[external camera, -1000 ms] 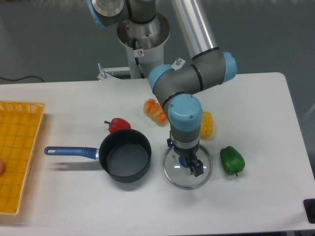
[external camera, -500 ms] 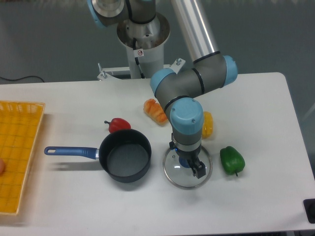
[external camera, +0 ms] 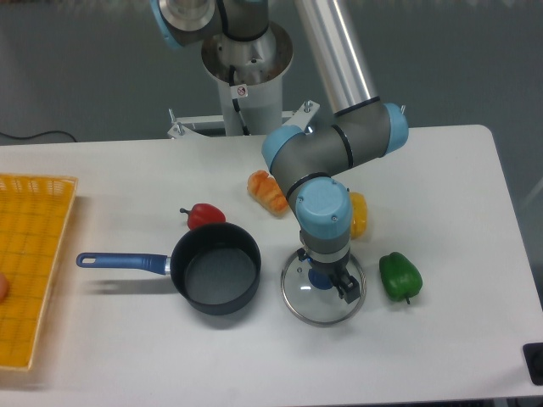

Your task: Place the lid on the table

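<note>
The lid [external camera: 301,298], clear glass with a metal rim and a blue centre knob [external camera: 319,278], lies flat on the white table [external camera: 441,195], just right of the saucepan. My gripper [external camera: 331,282] points straight down over the knob, its jaws a little apart on either side of it. One black fingertip [external camera: 348,293] shows over the glass; the other shows at the left of the wrist. The lid rests on the table and is not lifted.
A dark saucepan [external camera: 216,270] with a blue handle stands left of the lid. A red pepper [external camera: 204,215], an orange vegetable [external camera: 268,192], a yellow pepper [external camera: 357,215] and a green pepper [external camera: 399,275] lie around it. A yellow mesh tray [external camera: 30,263] sits at the far left.
The wrist has come down and shifted slightly to the right over the lid. The blue knob shows more plainly below the gripper. The lid has stayed in place on the table.
</note>
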### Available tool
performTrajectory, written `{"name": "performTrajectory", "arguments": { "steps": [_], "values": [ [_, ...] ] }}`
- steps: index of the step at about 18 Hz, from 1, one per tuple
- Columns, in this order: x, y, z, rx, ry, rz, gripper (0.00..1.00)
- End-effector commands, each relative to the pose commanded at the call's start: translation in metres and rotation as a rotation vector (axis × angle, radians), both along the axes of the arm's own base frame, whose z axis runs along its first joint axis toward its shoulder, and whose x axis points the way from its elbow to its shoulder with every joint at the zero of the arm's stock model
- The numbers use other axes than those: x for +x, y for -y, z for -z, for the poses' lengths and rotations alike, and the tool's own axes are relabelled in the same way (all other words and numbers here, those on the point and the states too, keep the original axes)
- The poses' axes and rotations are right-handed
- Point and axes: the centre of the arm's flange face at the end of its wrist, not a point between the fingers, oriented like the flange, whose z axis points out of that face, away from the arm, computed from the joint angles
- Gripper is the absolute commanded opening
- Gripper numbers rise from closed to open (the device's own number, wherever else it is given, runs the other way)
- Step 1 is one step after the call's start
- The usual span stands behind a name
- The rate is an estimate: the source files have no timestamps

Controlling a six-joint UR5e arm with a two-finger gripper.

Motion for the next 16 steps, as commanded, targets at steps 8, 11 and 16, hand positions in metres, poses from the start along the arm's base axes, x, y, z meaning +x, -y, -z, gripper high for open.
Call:
{"name": "performTrajectory", "arguments": {
  "steps": [8, 11, 16],
  "values": [
    [0.0001, -0.0053, -0.0078, 0.016, -0.013, -0.04, 0.81],
    [0.0009, -0.0058, -0.0041, 0.011, -0.01, -0.038, 0.78],
    [0.0061, -0.0028, -0.0007, 0.002, -0.001, -0.038, 0.71]
  ]
}}
